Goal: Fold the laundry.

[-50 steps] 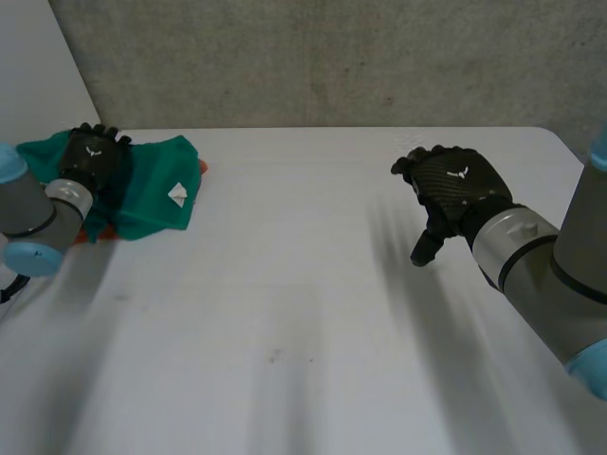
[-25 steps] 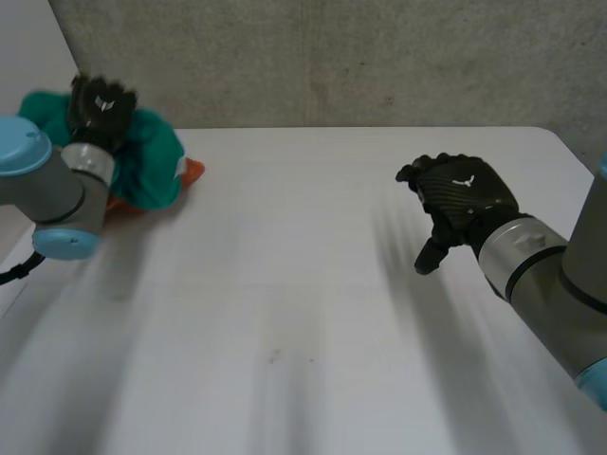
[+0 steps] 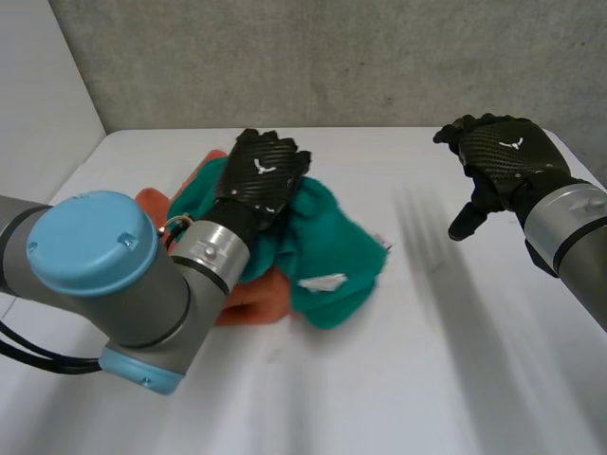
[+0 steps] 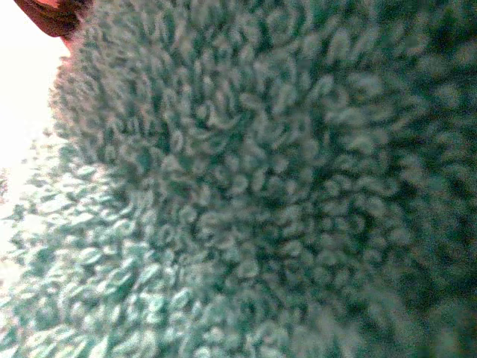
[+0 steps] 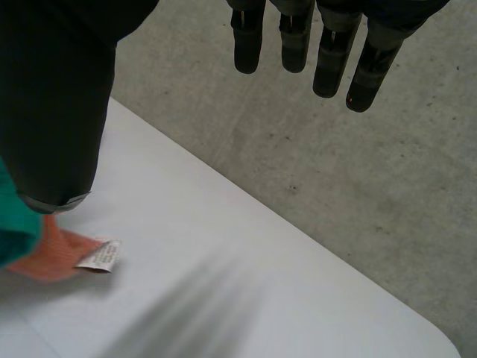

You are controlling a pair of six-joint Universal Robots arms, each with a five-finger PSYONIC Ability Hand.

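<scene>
Centre-left in the head view, the left hand [image 3: 261,180] carries a bunched teal towel [image 3: 332,251], its fingers curled into the pile. An orange cloth [image 3: 248,301] lies beneath on the white counter [image 3: 379,379]. Upper right, the right hand [image 3: 503,156] hovers with its fingers loosely bent and slightly apart.

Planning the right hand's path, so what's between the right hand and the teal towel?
Only bare white table, as the head view shows: nothing lies between the right hand and the teal towel.
</scene>
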